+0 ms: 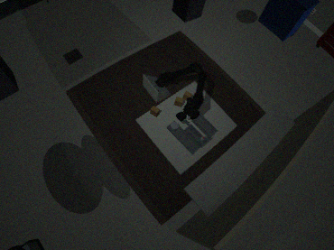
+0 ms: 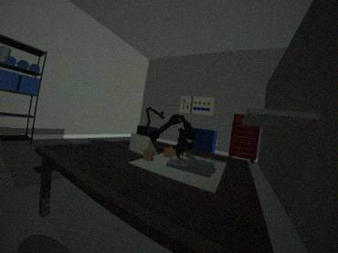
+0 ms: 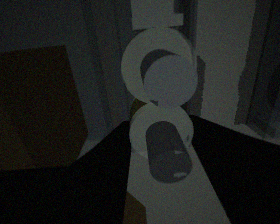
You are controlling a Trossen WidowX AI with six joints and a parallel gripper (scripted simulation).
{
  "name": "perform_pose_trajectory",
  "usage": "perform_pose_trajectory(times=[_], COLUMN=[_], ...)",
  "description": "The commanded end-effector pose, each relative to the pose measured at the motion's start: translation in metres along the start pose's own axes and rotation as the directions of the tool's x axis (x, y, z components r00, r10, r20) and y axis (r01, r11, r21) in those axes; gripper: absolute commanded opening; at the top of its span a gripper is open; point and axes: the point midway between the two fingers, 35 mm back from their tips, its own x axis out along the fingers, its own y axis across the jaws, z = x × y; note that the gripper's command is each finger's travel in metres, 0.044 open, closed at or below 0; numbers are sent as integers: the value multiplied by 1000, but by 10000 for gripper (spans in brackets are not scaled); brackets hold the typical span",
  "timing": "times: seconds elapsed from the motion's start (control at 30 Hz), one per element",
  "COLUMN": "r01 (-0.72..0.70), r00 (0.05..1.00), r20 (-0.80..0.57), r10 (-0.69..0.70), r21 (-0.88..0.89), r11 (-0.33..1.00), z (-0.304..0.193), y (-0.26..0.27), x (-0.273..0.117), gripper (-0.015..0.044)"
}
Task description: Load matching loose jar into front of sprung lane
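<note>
My gripper (image 1: 188,116) (image 3: 158,124) is shut on a jar with a pale round top (image 3: 139,131) and a darker grey knob, seen between the black fingers in the wrist view. Directly ahead of it, the lane jar (image 3: 131,67) shows a similar pale ring and a lighter grey knob. The two tops meet or overlap in this view; whether the jars touch I cannot tell. The pale pusher plate (image 3: 156,15) is just behind the lane jar. The grey lane tray (image 1: 193,146) (image 2: 192,166) lies under the gripper. The held jar's base and the front stop are hidden.
The tray lies on a white mat (image 1: 171,145) (image 2: 201,183). Orange-brown blocks (image 1: 155,111) (image 2: 148,154) stand near the mat's back edge; a large brown one (image 3: 40,110) is left of the fingers. A pale upright panel (image 1: 151,88) (image 2: 140,143) stands by the arm's base.
</note>
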Motion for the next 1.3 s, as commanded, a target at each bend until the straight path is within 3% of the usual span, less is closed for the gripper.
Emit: perform_pose_trajectory(times=[0.0, 1.27], r01=[-6, -6], r00=[1000, 1000], r20=[14, 13], r10=[6, 6], r21=[-5, -5], r11=[1000, 1000], z=[3, -3], y=[1, 1], x=[1, 3], gripper=[0, 0])
